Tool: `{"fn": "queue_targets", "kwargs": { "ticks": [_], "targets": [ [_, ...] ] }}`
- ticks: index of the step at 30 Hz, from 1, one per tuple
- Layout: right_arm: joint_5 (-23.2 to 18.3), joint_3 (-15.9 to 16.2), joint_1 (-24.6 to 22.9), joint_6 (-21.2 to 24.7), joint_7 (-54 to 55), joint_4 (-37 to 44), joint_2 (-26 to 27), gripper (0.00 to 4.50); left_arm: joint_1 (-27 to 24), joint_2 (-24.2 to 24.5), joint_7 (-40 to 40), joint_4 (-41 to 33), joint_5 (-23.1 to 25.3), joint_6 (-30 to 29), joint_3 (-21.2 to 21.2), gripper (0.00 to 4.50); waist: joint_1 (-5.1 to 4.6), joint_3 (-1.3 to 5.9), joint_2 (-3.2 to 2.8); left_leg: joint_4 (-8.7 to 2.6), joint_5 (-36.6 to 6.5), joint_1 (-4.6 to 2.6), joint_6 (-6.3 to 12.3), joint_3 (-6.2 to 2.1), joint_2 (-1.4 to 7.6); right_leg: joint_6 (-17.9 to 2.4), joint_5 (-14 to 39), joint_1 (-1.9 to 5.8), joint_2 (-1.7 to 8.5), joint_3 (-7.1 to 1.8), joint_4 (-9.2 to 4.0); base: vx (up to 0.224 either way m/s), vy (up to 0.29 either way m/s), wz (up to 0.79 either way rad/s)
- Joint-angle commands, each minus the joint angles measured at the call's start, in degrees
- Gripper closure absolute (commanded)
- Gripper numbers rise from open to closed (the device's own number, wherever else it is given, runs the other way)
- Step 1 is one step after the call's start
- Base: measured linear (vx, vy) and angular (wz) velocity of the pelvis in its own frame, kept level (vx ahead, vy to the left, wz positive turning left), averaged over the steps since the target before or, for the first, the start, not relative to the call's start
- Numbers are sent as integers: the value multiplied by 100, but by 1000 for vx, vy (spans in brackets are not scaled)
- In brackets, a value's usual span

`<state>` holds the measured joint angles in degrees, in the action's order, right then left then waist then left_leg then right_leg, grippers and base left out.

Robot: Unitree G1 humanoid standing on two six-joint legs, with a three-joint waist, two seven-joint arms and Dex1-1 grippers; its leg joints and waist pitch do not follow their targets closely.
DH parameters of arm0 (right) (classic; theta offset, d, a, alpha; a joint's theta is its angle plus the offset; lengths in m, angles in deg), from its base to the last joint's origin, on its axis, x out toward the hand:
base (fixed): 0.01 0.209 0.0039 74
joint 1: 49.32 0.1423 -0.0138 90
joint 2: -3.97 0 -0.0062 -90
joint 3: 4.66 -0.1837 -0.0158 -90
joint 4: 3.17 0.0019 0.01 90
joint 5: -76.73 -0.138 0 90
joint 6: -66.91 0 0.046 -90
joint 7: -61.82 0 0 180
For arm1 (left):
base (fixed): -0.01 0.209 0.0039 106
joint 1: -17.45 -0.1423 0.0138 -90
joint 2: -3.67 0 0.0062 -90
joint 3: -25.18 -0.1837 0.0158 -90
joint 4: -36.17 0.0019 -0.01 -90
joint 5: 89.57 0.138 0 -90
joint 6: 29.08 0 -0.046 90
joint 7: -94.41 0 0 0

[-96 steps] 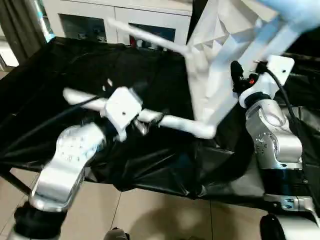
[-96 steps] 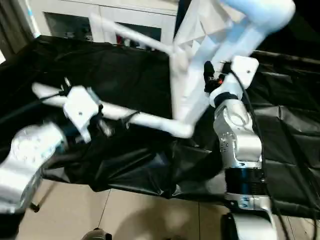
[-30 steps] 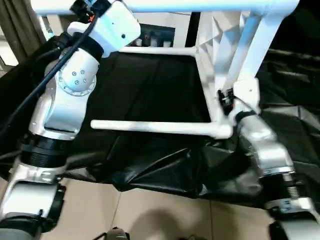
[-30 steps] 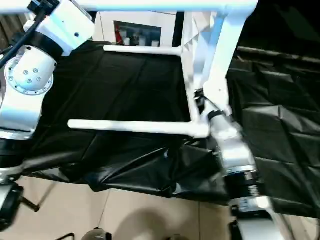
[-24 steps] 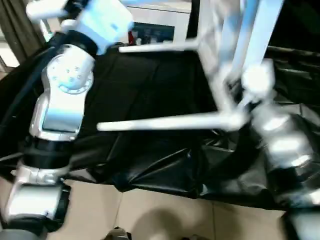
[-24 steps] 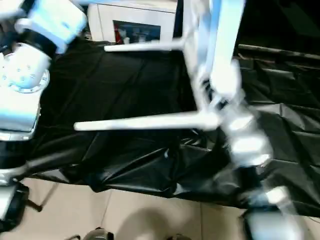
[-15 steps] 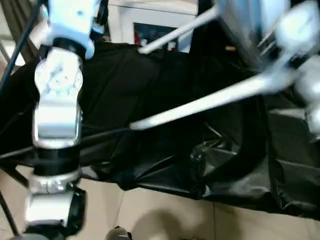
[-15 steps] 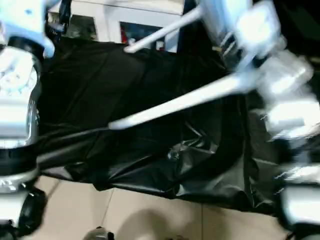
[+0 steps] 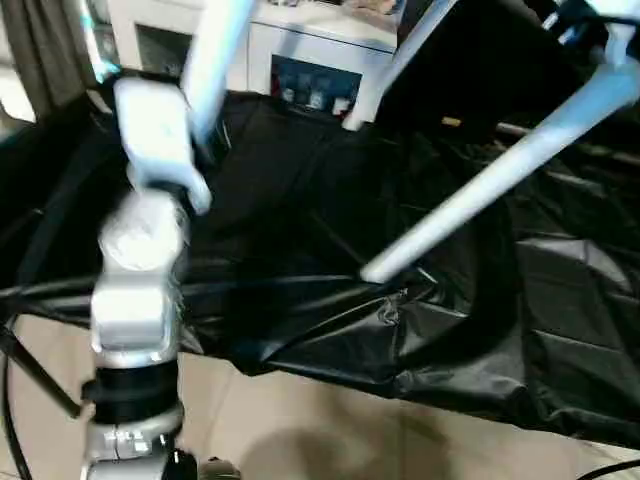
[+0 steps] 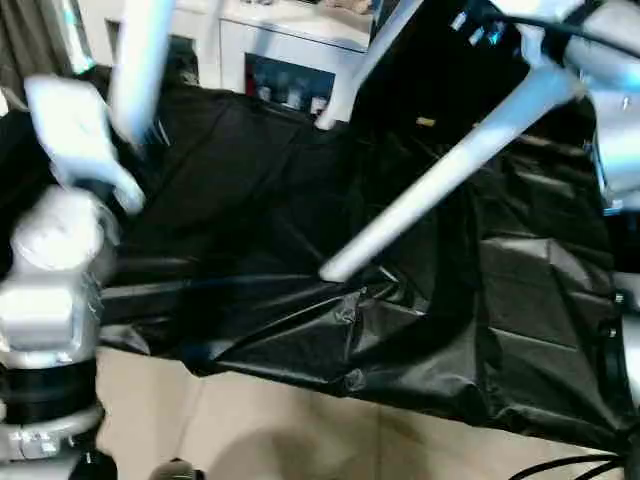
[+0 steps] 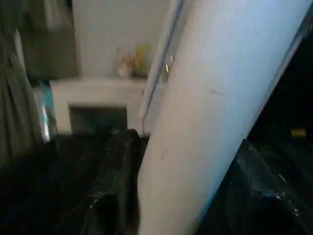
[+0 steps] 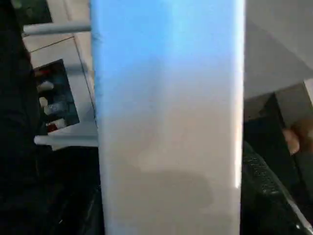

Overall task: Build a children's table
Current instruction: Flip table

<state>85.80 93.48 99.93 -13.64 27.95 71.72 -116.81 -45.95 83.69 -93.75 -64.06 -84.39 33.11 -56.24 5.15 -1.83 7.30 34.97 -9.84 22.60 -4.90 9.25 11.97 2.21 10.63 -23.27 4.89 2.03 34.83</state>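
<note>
1. The children's table is up in the air above the counter (image 9: 300, 250), well clear of it, tilted. Three legs show in the head views: one leg (image 9: 490, 175) slants down from the upper right, with its free tip hanging just above the black cover; a second leg (image 9: 215, 50) rises beside the left arm (image 9: 140, 270); and a far leg (image 9: 385, 55) points back toward the cabinet (image 9: 300, 60).

2. As a judgement, assembly looks close to finished: the legs seem seated, since they move as one frame. The tabletop is out of frame, so I cannot confirm that every socket is filled. What seems left is turning the table onto its feet and setting it down.

3. In both wrist views a broad white tube (image 11: 215, 107) lies close across the lens. Whether the left gripper or the right gripper is clenched on it or released, I cannot tell.

4. The legs are smooth, matte white plastic, round in section and narrowing toward blunt tips; they look light and stiff.

5. The counter wears a thin black sheet, glossy, creased and rumpled, sagging over the near edge above a pale tiled floor (image 9: 300, 440). The cabinet behind is white with glass doors.
</note>
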Motion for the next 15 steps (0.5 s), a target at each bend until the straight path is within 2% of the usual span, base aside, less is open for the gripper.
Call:
{"fn": "queue_targets", "kwargs": {
  "ticks": [1, 3, 4, 5, 7, 11, 12, 14, 15],
  "targets": [
    [-336, -140, 15, -80, -352, -142, -74, 260, -96, -42, 145, 319, -7, -290, 104, 226, -111, 257, -160, -463, -2885, -219, -270, -43, 69, -391, 2223, 16, 89, -15, -506, 0, 0, 0],
    [-410, -115, -19, -140, -601, -99, -64, 260, -84, 20, 169, 320, 58, -221, 51, 242, -99, 260, -119, -459, -2684, -195, -257, -31, 67, -480, 1869, 39, 102, -23, -467, 0, 0, 0],
    [-397, -118, -32, -164, -630, -96, -61, 205, -87, 38, 178, 311, 69, -212, 31, 244, -91, 261, -115, -459, -2635, -195, -248, -29, 72, -501, 1805, 40, 108, -27, -459, 0, 0, 0],
    [-406, -131, -52, -194, -633, -94, -31, 191, -73, 70, 172, 319, 79, -182, 17, 247, -85, 257, -112, -457, -2564, -185, -245, -21, 74, -541, 1727, 45, 119, -35, -443, 0, 0, 0],
    [-460, -126, -93, -281, -694, -100, 19, 185, -24, 191, 129, 326, 126, -113, -46, 252, -93, 257, -104, -449, -2491, -146, -240, -21, 65, -543, 1730, 71, 133, -41, -420, 0, 0, 0],
    [-455, -173, -86, -383, -698, -126, 55, 147, -3, 255, 133, 314, 123, -97, -76, 263, -80, 276, -104, -435, -2403, -152, -226, -8, 75, -601, 1649, 90, 149, -48, -399, 0, 0, 0],
    [-449, -196, -78, -442, -695, -138, 62, 141, -3, 270, 134, 299, 114, -114, -90, 265, -99, 274, -98, -437, -2335, -107, -218, -17, 63, -575, 1704, 114, 153, -42, -393, 0, 0, 0],
    [-504, -301, -32, -670, -663, -167, 113, 115, 7, 299, 141, 281, 102, -127, -124, 272, -102, 304, -88, -424, -1947, -65, -196, -13, 63, -614, 1416, 149, 167, -52, -350, 0, 0, 0],
    [-586, -358, -37, -778, -685, -125, 162, 107, 12, 308, 154, 288, 98, -123, -140, 277, -113, 306, -111, -424, -1769, -55, -187, -12, 71, -688, 1196, 160, 166, -54, -329, 0, 0, 0]
  ]
}}
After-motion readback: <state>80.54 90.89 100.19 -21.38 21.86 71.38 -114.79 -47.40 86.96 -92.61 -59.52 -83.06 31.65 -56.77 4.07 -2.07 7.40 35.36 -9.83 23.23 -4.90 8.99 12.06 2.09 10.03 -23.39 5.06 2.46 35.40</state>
